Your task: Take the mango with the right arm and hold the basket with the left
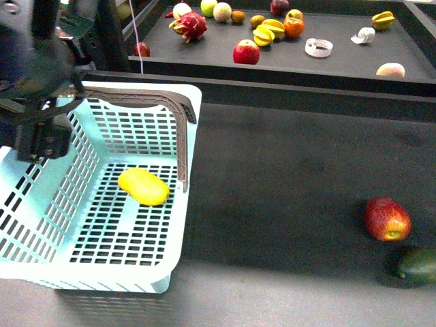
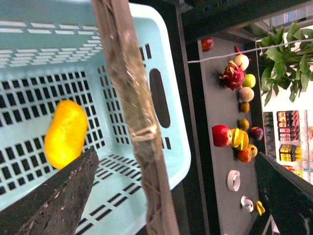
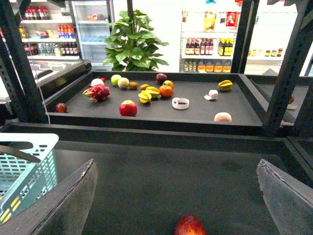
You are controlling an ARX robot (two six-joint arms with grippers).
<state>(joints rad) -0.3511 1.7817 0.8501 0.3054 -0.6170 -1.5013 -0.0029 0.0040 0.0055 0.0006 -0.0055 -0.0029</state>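
Smooth bright-yellow oval mango (image 1: 144,186) lies on the slotted floor of the pale turquoise plastic basket (image 1: 41,266), near the wall on the side where the grey-brown basket handle (image 1: 181,133) comes down. Basket sits on the dark grey table (image 1: 286,177), at the robot's left.

Left gripper (image 1: 37,129) hangs over the basket's far-left corner, dark and blurred in the front view. In the left wrist view its two dark fingers (image 2: 54,200) stand wide apart, released, nothing between them; the handle (image 2: 132,112) runs through the gap between them, whether touching cannot be told. Mango (image 2: 65,133) lies just beside one finger's tip in that view, on the basket floor beneath, not gripped. Basket rim (image 2: 176,142) beyond the handle.

Right gripper (image 3: 176,196) shows only in its own wrist view: fingers (image 3: 63,205) spread wide, released, holding nothing, over bare table. Red-and-yellow round fruit (image 3: 190,226) lies on the table between the two fingers, lower down; same fruit (image 1: 387,219) on the robot's right in the front view, well apart from the basket. Dark green oval fruit (image 1: 417,266) just beside it at the frame edge.

Raised dark tray (image 1: 340,75) behind the table carries assorted fruit: pink dragon fruit (image 1: 189,27), red apple (image 1: 246,52), yellow starfruit (image 1: 383,20).
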